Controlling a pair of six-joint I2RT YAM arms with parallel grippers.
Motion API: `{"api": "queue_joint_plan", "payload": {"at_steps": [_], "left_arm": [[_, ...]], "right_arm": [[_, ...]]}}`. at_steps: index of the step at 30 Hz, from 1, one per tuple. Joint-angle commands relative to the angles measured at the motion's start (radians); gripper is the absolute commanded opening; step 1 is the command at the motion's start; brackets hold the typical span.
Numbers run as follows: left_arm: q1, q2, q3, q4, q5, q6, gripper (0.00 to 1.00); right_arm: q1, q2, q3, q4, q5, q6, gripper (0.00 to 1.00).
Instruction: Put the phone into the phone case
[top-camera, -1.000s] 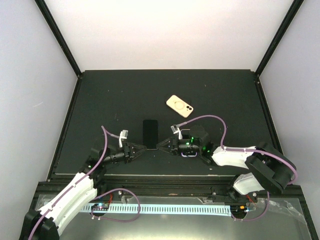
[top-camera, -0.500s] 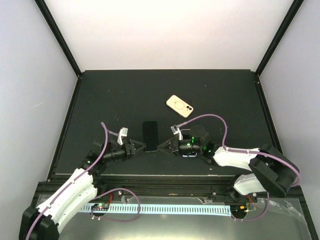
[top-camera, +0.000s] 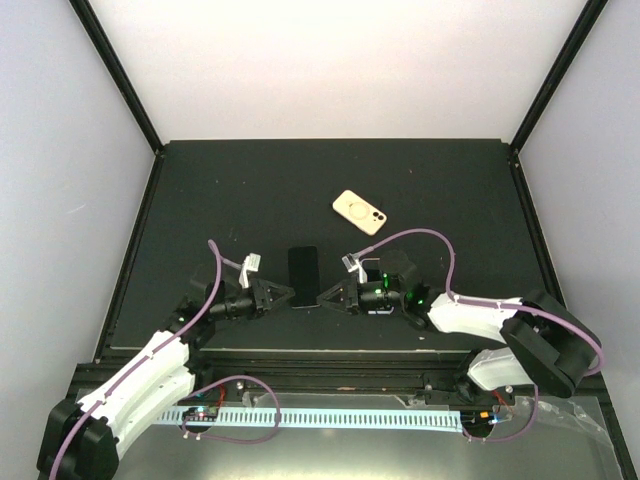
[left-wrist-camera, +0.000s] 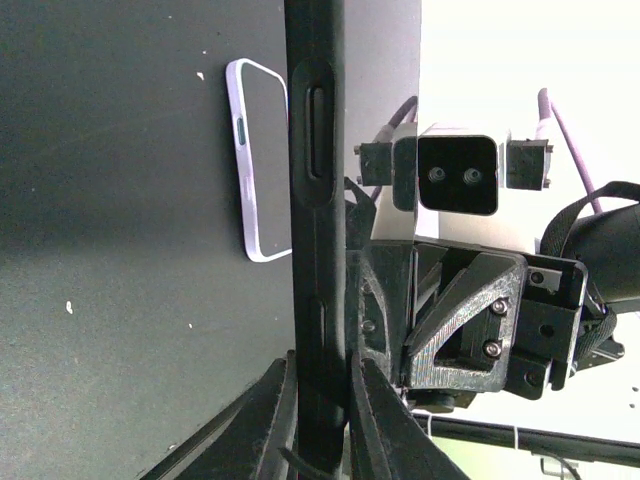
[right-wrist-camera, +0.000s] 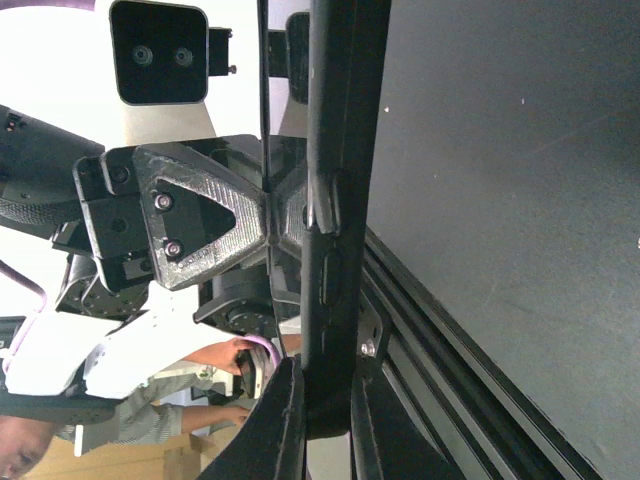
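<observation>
A black phone case (top-camera: 304, 266) is held off the table between both grippers, at its near end. My left gripper (top-camera: 288, 296) is shut on the case's near left edge. My right gripper (top-camera: 322, 296) is shut on its near right edge. In the left wrist view the case (left-wrist-camera: 315, 150) runs edge-on up from my jaws (left-wrist-camera: 322, 390). In the right wrist view it (right-wrist-camera: 340, 120) does the same from my jaws (right-wrist-camera: 325, 400). The beige phone (top-camera: 359, 212) lies flat on the mat, far right of the case. Another phone shows in the left wrist view (left-wrist-camera: 260, 160).
The dark mat (top-camera: 200, 200) is bounded by a black frame, with white walls behind and at both sides. The right gripper's body (left-wrist-camera: 455, 320) fills the left wrist view close behind the case. A person's hand shows beyond the table edge (right-wrist-camera: 215, 355).
Both grippers and the case have shifted slightly right and nearer. The case looks about the same length from above. The phone has not moved.
</observation>
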Motion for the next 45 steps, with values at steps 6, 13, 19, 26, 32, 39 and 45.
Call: {"api": "queue_joint_plan", "payload": {"at_steps": [6,13,19,26,32,39,45], "left_arm": [[0.003,0.006,0.030,0.085,0.061,0.031,0.02],[0.003,-0.006,0.024,0.130,0.139,0.038,0.02],[0.003,-0.011,0.011,0.168,0.191,0.031,0.01],[0.003,-0.015,-0.006,0.179,0.207,0.027,0.01],[0.003,-0.015,0.005,0.140,0.204,0.049,0.02],[0.003,-0.007,0.034,0.009,0.152,0.119,0.02],[0.003,0.036,0.073,-0.104,0.106,0.181,0.02]], "right_arm": [[0.002,-0.082,0.056,-0.092,0.004,-0.125,0.32],[-0.056,-0.117,0.068,-0.149,0.052,-0.127,0.57],[-0.115,-0.070,0.098,-0.165,0.063,-0.124,0.66],[-0.140,0.015,0.173,-0.119,0.030,-0.109,0.61],[-0.156,0.050,0.195,-0.098,0.032,-0.106,0.44],[-0.167,0.030,0.185,-0.121,0.067,-0.138,0.12],[-0.168,0.026,0.177,-0.164,0.098,-0.199,0.01]]}}
